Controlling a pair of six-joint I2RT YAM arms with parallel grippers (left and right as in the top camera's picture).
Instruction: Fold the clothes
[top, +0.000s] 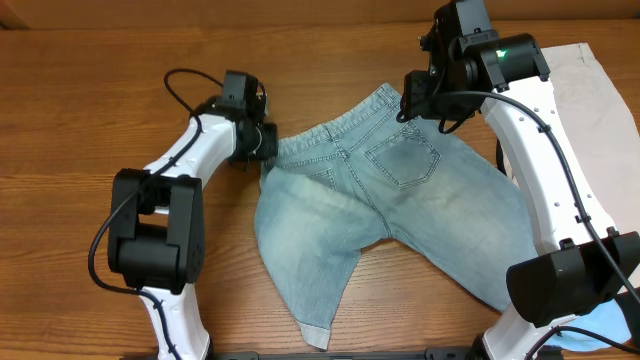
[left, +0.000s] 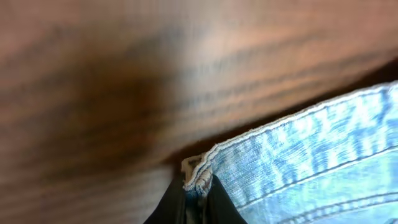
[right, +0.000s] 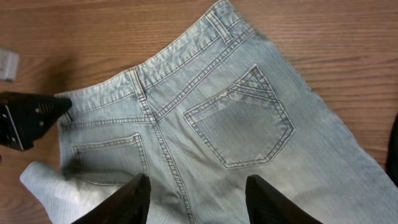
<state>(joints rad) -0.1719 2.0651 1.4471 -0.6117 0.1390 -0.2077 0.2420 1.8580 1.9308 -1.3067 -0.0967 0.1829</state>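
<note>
Left jaws: the left gripper (left: 198, 190) is closed tight on the waistband corner (left: 200, 171) of the denim shorts (top: 380, 200). Only the very edge of the waistband is caught.
Right jaws: the right gripper (right: 198, 180) stands about half open above the seat of the shorts, near the back pocket (right: 242, 130), and holds nothing.
Shorts: they lie back side up, with a fold over the left back pocket, in the middle of the table (top: 80, 80). The waistband faces the far edge and the two legs splay toward the near edge (the left leg hem (top: 315, 330) reaches the front).
Nearby: a beige garment (top: 590, 90) lies under the right arm, and a scrap of pale-blue cloth (top: 600, 325) lies by its base.
Risk, grip: the bite is thin, so a quick lift could pull the corner out.
Risk, pull: with only one side held, a one-sided drag would skew the waistband and bunch the denim.
Risk, right side: a low descent could pinch the pocket layer alone.
Risk, neighbours: a wide sweep might snag the beige garment.
</note>
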